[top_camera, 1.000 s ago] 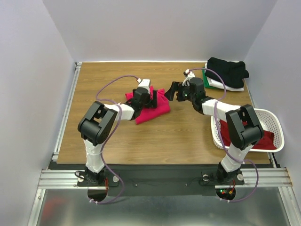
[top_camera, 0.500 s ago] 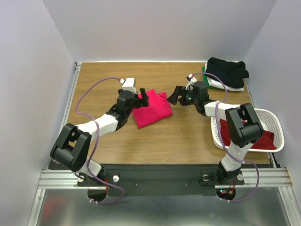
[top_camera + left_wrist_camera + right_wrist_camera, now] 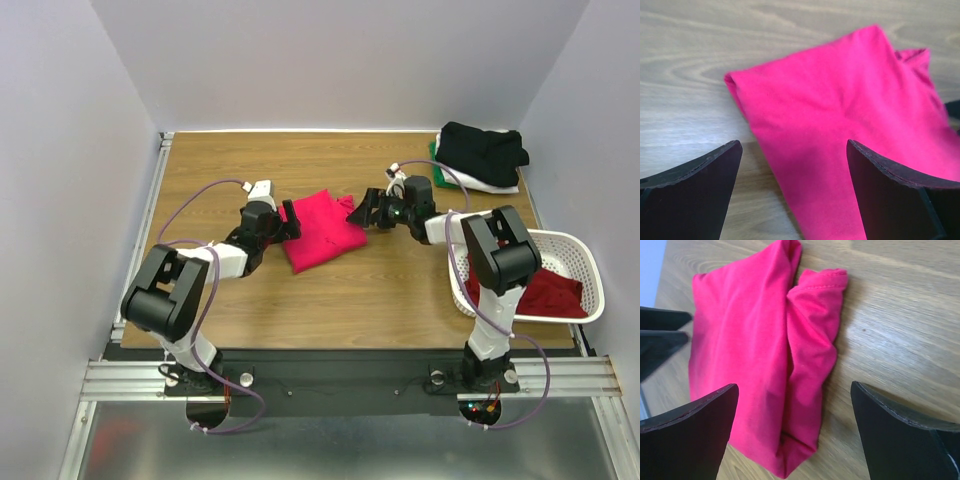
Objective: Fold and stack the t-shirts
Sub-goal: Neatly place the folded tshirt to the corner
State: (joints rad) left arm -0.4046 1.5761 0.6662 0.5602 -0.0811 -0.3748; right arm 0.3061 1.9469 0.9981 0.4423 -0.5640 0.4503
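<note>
The left fingers (image 3: 291, 222) are being drawn back off the folded pink-red t-shirt (image 3: 322, 232) lying on the desk (image 3: 380, 290), while the right fingers (image 3: 361, 213) are being brought close. Both are being held wide apart and empty, so folding seems finished.

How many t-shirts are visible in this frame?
5: the pink-red shirt lies mid-way across the table; the darker red shirt is in the basket; the black shirt, white shirt and green shirt are stacked at the far right corner. More may be hidden beneath.

bright pink-red t-shirt (image 3: 322, 230), black t-shirt (image 3: 483, 150), white basket (image 3: 560, 236)
</note>
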